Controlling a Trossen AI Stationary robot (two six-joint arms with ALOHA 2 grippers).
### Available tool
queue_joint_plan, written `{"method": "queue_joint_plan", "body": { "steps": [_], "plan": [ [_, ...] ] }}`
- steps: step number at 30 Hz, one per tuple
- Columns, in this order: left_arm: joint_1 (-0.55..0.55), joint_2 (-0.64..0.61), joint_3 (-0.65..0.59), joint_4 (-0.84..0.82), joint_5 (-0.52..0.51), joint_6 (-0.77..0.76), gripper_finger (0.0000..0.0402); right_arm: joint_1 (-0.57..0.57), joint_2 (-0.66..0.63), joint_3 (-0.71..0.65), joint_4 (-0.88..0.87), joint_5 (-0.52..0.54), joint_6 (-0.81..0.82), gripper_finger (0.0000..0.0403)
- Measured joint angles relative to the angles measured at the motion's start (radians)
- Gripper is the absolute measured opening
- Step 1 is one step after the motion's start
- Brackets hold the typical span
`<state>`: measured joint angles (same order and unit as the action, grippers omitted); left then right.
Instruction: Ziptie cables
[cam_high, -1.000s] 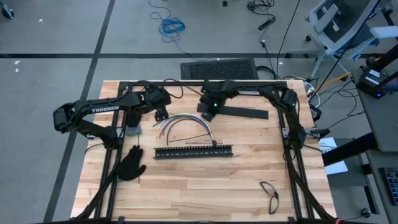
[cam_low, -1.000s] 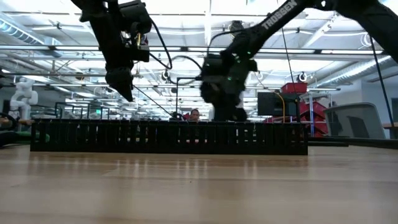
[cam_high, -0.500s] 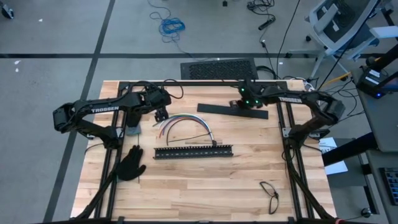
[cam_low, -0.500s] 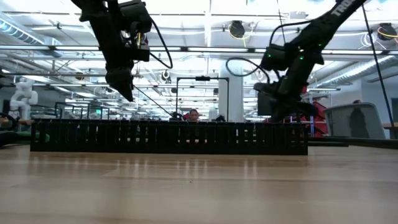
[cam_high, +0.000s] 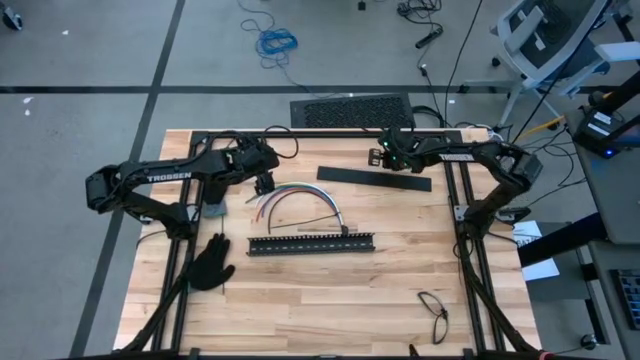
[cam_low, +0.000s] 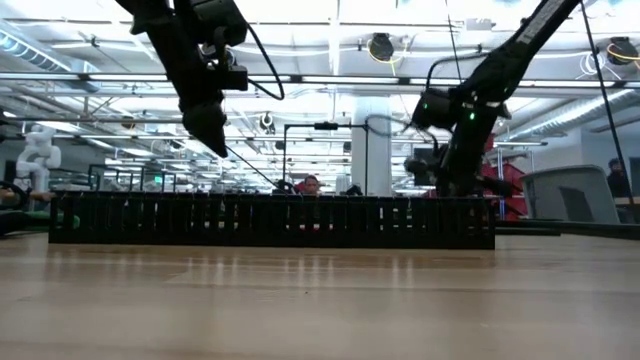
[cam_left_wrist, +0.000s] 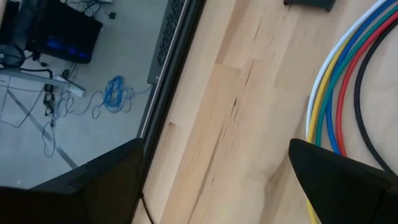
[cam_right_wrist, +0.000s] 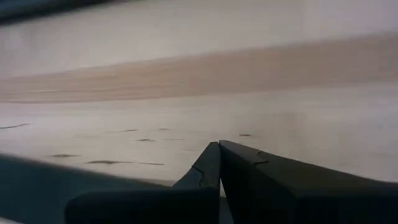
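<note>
Two dark jointed arms, white TROSSEN lettering on the left one, green lights glowing near the right wrist.

bright, even overhead light; sharpness differs by view

the high view is evenly lit, with soft shadows under the arms on the wooden table (cam_high: 330, 290). in the low view, glaring ceiling lights (cam_low: 330, 30) silhouette the arms and the near tabletop blurs. the right wrist view is soft and washed out.
</note>
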<state>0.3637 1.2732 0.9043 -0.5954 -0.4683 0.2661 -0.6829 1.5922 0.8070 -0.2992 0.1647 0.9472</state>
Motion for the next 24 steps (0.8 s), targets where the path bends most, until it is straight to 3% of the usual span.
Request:
{"method": "queue_joint_plan", "body": {
  "steps": [5, 10, 16, 24],
  "plan": [
    [-0.012, 0.0, 0.0, 0.01, 0.0, 0.001, 0.0395, 0.019, 0.115, 0.008, 0.128, -0.059, 0.072, 0.0],
    [-0.019, 0.0, 0.0, 0.005, -0.002, 0.001, 0.0395, 0.056, 0.179, 0.075, 0.15, -0.066, 0.092, 0.0],
    [-0.019, 0.0, 0.0, 0.005, -0.004, 0.001, 0.0395, 0.11, 0.207, 0.156, 0.117, -0.12, 0.04, 0.0],
    [-0.019, 0.0, 0.0, 0.004, -0.006, 0.001, 0.0395, 0.173, 0.214, 0.166, 0.025, -0.111, 0.034, 0.0]
  ]
}}
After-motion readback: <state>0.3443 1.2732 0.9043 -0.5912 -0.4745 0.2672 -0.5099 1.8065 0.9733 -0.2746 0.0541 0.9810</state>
